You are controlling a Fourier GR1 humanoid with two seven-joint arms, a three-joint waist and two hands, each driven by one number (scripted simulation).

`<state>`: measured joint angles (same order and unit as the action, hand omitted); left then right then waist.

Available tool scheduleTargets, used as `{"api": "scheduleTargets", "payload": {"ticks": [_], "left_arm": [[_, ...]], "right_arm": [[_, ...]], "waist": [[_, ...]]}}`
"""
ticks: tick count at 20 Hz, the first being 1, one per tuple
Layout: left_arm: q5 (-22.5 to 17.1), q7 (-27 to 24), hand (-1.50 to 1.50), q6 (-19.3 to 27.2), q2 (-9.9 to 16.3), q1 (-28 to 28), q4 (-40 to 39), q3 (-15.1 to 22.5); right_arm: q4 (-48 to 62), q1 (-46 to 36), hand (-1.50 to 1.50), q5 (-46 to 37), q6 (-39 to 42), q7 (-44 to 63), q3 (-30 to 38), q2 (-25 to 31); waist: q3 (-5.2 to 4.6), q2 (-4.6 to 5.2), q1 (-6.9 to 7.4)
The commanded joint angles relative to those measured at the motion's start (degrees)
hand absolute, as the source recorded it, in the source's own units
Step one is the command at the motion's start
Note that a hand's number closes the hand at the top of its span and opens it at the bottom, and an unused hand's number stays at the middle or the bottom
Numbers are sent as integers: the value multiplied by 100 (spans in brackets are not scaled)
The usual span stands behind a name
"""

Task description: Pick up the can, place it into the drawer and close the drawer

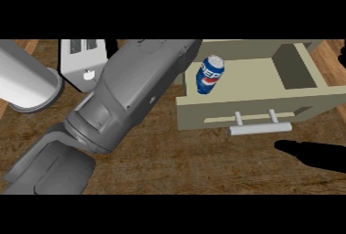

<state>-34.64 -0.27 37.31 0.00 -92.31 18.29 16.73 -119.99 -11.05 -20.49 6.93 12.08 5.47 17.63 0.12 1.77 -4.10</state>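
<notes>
Head view: I see the blue Pepsi can standing in the open drawer, beyond my right hand, whose straight fingers hold nothing; my left hand's state I cannot tell.

Counted on the wooden surface

One blue can, one open beige drawer with one silver handle, one white toaster, one pale cylinder, one grey forearm, one black hand at the right edge.
</notes>
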Motion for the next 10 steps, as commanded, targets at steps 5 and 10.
{"api": "scheduleTargets", "payload": {"ticks": [5,10], "left_arm": [[-6,-43,-150,69,0,-254,-121,89],[127,-117,-150,-189,46,-188,-286,46]], "right_arm": [[1613,-585,-150,-1576,-454,-706,-837,57],[2622,-915,-150,-2564,-968,-891,-1328,-88]], "waist": [[2,-33,227],[-6,-67,384]]}}
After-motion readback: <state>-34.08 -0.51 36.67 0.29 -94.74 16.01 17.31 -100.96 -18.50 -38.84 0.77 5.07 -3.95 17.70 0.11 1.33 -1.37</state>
